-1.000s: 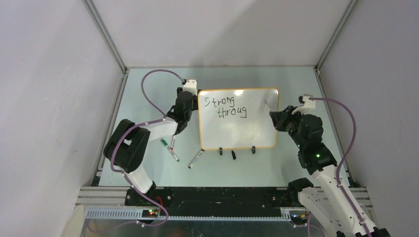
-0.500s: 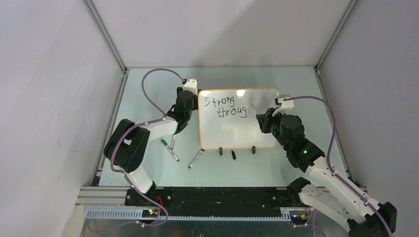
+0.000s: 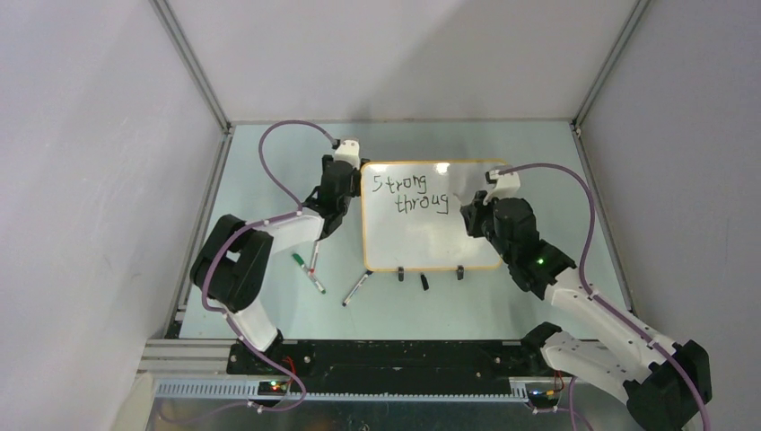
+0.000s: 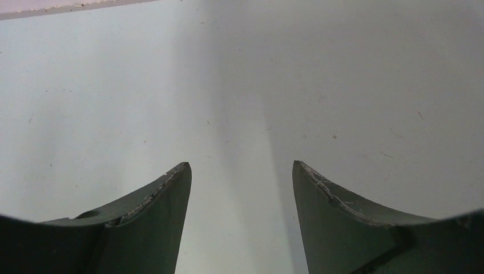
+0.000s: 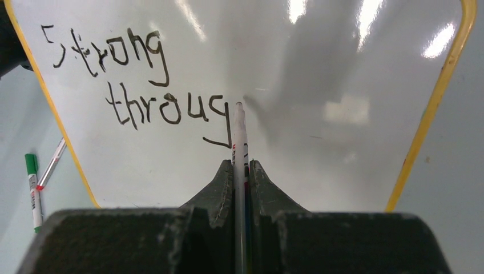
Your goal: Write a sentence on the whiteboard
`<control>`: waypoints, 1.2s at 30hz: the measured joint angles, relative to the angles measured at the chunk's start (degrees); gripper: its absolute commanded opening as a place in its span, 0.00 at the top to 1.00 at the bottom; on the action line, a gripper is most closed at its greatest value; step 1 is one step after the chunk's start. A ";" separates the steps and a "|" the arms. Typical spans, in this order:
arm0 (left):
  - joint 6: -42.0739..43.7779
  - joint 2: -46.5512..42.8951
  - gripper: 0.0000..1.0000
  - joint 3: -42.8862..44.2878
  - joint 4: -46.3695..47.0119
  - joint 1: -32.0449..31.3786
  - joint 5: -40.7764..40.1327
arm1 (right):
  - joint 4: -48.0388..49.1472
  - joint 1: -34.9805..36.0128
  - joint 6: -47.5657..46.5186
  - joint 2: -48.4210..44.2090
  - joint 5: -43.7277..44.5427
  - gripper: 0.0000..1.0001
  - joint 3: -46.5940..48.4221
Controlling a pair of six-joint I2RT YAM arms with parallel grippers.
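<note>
The pale green worktop carries the whiteboard, which stands at a slant at its middle, between the two arms. The board is a glossy white rectangle with a thin orange-yellow rim.

The left arm reaches up along the board's left side. The right arm stretches in from the near right corner and in front of the board's right half.

The left hand sits against the left edge of the board near its far corner. Its fingers are apart with nothing between them, and only a pale bare surface shows beyond them. The right hand hangs in front of the board with its fingers pressed together on a thin white marker.

The marker points away from the wrist. Its tip is at the board just right of the last letter, though whether it touches cannot be told.

The sentence so far reads "Strong" on the upper line and "throug" on a lower line set further right, in thin black strokes.

Left of the board, three loose pens lie on the worktop: a green-capped one, one with a red band and a third near the board's near left corner.

Two small black feet clip the near edge, with a small black piece lying between them.
</note>
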 measured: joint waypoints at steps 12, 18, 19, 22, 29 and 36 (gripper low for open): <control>0.00 0.11 0.29 0.24 -0.74 0.00 -0.37 | -0.09 0.28 -0.04 2.38 0.09 1.00 3.19; 0.00 0.11 0.29 0.24 -0.74 0.00 -0.37 | -0.37 0.31 -0.04 2.99 0.35 1.00 4.11; 0.00 0.11 0.29 0.24 -0.74 0.00 -0.37 | -0.39 0.31 -0.04 2.99 0.37 1.00 4.11; 0.00 0.11 0.29 0.24 -0.74 0.00 -0.37 | -0.37 0.33 -0.04 3.21 0.37 1.00 4.15; 0.00 0.11 0.29 0.24 -0.74 0.00 -0.37 | -0.48 0.33 -0.04 4.92 0.37 1.00 4.59; 0.00 0.11 0.29 0.24 -0.74 0.00 -0.37 | -0.61 0.55 -0.04 5.55 0.46 1.00 5.11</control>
